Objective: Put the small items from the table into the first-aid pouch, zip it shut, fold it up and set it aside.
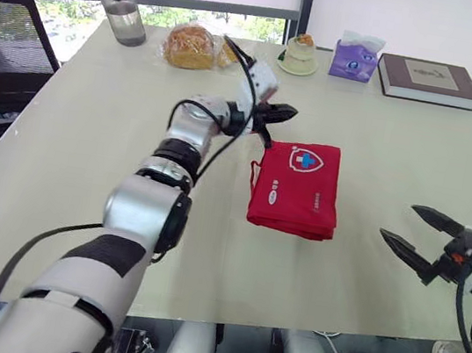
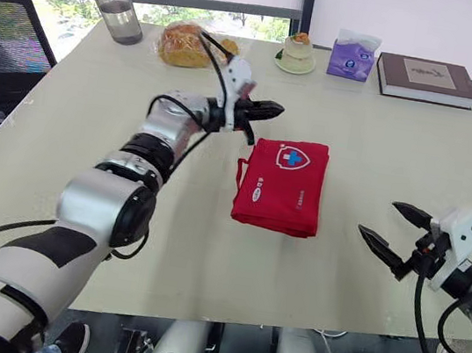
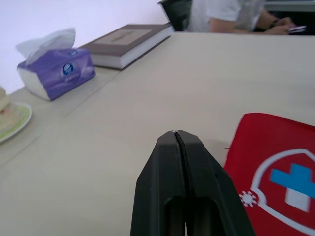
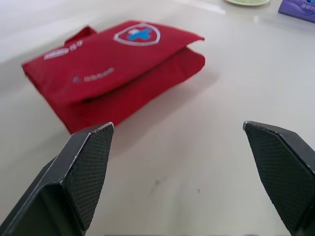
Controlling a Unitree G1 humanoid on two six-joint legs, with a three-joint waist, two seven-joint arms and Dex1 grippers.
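With the pouch (image 1: 296, 188) folded on the desk (image 1: 92, 128), setting it aside remains; the left gripper (image 1: 288, 111), pressed together, or the splayed right gripper (image 1: 399, 220) must grasp it.

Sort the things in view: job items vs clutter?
Job: red first-aid pouch, folded; left hand, shut, by its far corner; right hand, open.
Clutter: water bottle, bagged bread, dessert, tissue pack, book.
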